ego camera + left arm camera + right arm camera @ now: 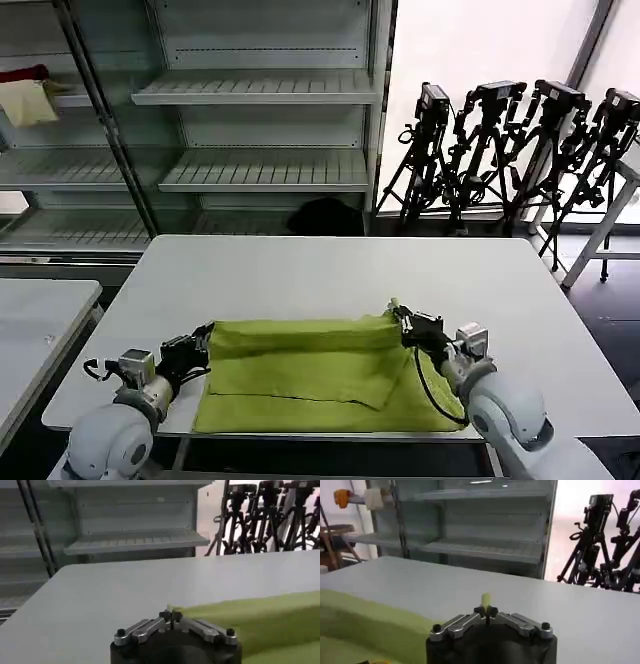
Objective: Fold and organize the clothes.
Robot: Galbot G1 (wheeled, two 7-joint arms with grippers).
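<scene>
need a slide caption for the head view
Both grippers, left and right, pinch the far corners of a partly folded lime-green T-shirt on the white table.

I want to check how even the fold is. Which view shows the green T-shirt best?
The head view: the whole T-shirt is in view, partly folded and held up at its far corners by the left gripper and right gripper. Each wrist view catches just one pinched edge.

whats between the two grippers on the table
In the head view, the lime-green T-shirt spans the gap: the left gripper pinches one end, the right gripper the other.
</scene>
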